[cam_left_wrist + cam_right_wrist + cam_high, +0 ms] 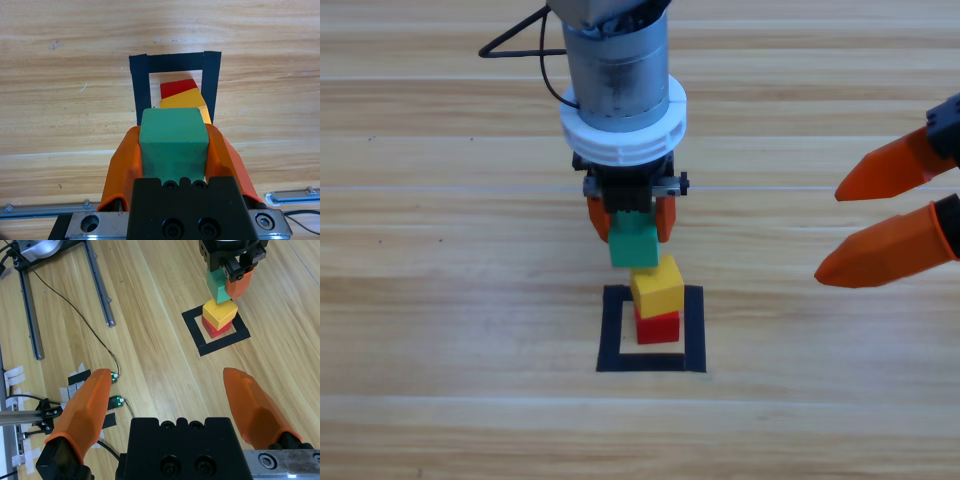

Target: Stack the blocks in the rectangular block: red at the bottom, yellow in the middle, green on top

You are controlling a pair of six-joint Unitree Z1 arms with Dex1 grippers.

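Last step in hand: left claw (630, 222) clamped the teal-green cube (633, 243) just above the yellow cube (657, 285) on the red cube (658, 326) inside the black tape rectangle (612, 330); next move called for centring, lowering and release, while the right claw (886, 212) waited spread apart.

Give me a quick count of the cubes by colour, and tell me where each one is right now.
Red cube: 1, inside the black tape rectangle, at the bottom.
Yellow cube: 1, on the red cube.
Green cube: 1, held in the left gripper, above the stack.
Total: 3 cubes.
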